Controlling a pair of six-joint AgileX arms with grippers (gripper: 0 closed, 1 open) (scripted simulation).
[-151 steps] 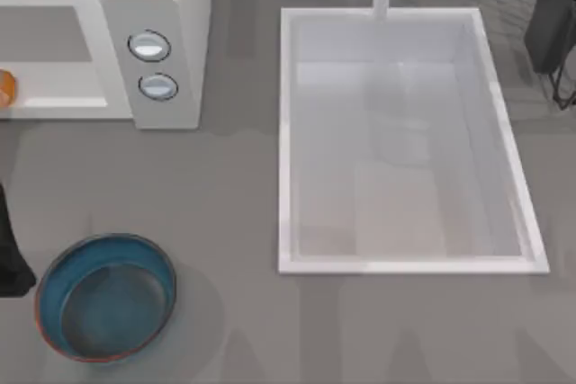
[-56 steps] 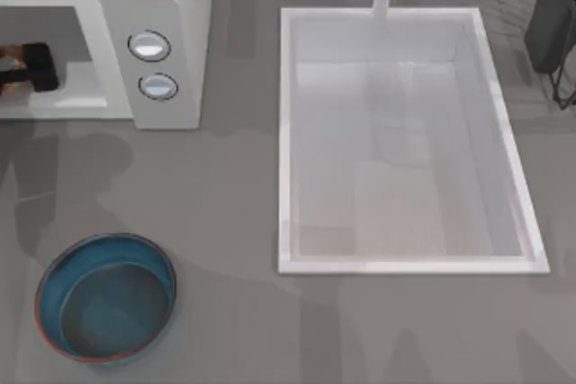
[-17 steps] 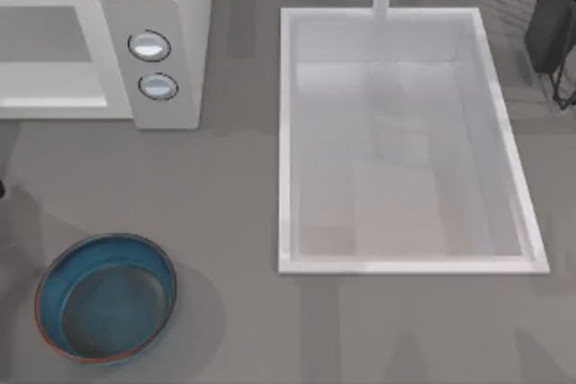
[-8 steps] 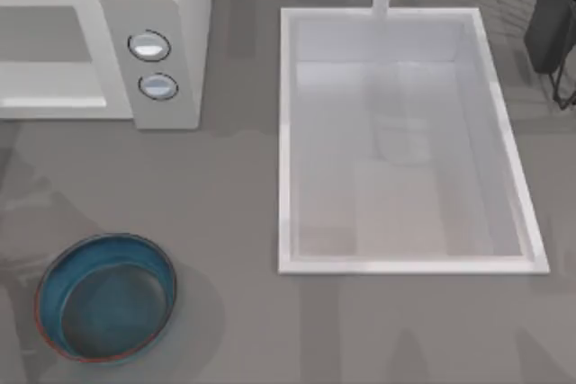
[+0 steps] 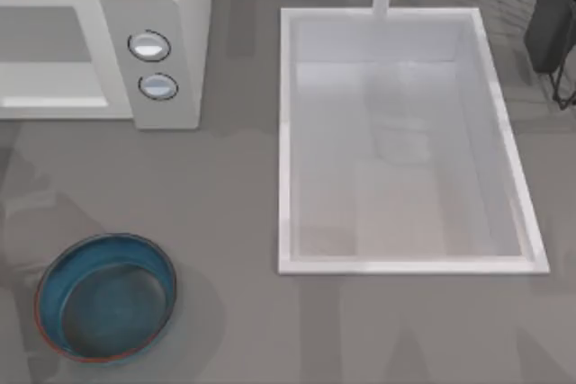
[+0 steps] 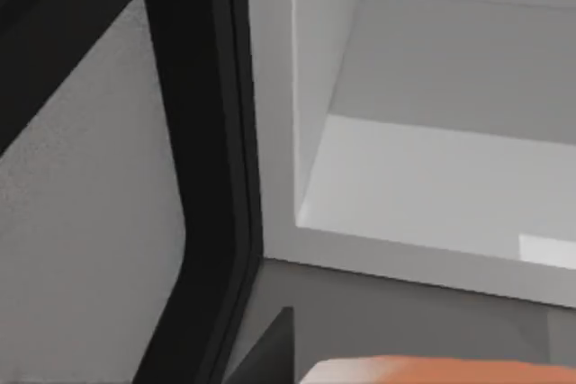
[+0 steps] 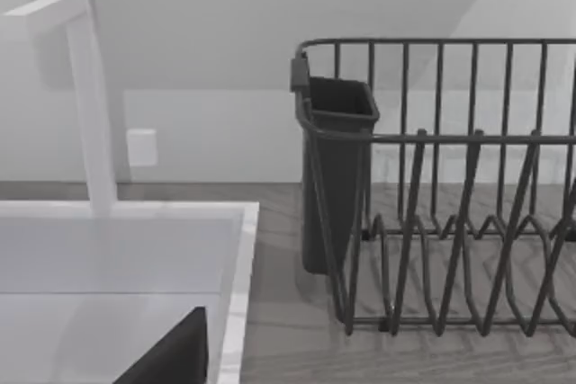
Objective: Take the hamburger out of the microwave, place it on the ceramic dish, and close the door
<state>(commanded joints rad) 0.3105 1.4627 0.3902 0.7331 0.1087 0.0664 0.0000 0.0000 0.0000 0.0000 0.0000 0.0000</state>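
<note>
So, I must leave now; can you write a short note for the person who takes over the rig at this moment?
Left gripper: in front of the open microwave, beside the door. The hamburger is close to its wrist camera, outside the cavity.
Right gripper: parked by the sink and dish rack.
Ceramic dish: empty, table's front left.
Done: hamburger out.
Left: place it in the dish, close the door.

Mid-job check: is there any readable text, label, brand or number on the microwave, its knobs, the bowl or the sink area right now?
None can be read.
microwave: plain white body, no lettering.
knobs: no numbers or marks that can be made out.
ceramic dish: plain glaze.
sink and dish rack: no text.
</note>
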